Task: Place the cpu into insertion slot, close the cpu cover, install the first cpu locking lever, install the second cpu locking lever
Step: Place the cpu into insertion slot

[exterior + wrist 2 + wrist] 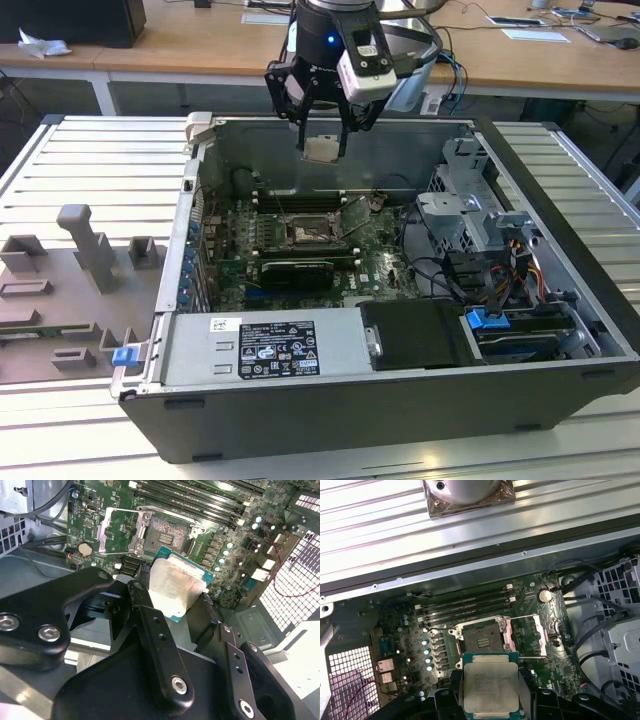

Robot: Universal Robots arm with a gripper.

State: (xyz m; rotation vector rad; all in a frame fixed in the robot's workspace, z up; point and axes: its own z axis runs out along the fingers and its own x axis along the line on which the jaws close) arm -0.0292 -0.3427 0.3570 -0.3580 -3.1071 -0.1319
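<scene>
The work stands at step 1 of 4: the gripper (322, 150) is clenched on the cpu (491, 687), taking it by 2 opposite edges. It holds the chip roughly level in the air above the far part of the open computer case (330, 420), well apart from the board below. In the first wrist view the insertion slot (481, 639) lies bare and dark just beyond the chip. The cpu cover (541, 635) stands open beside it, so the socket looks free to receive. Nothing is placed in the slot yet, and the cover and the 2 levers are not yet done. In my judgement, this step calls for bringing the chip exactly over the socket, with its sides parallel to the silvery rim. It also calls for a slow and level descent, because a tilted or shifted chip could press on the fine contacts. I cannot tell from these pictures whether the chip is turned the correct way for the socket. The long memory slots (465, 605) are on the far side of the socket and a black expansion card (297, 270) is on the near side. Toward the exterior view's right are a bundle of cables (450, 275) and a metal drive cage (470, 200). The raised cover seems the nearest obstacle, and the gripper should pass beside it without touching.
</scene>
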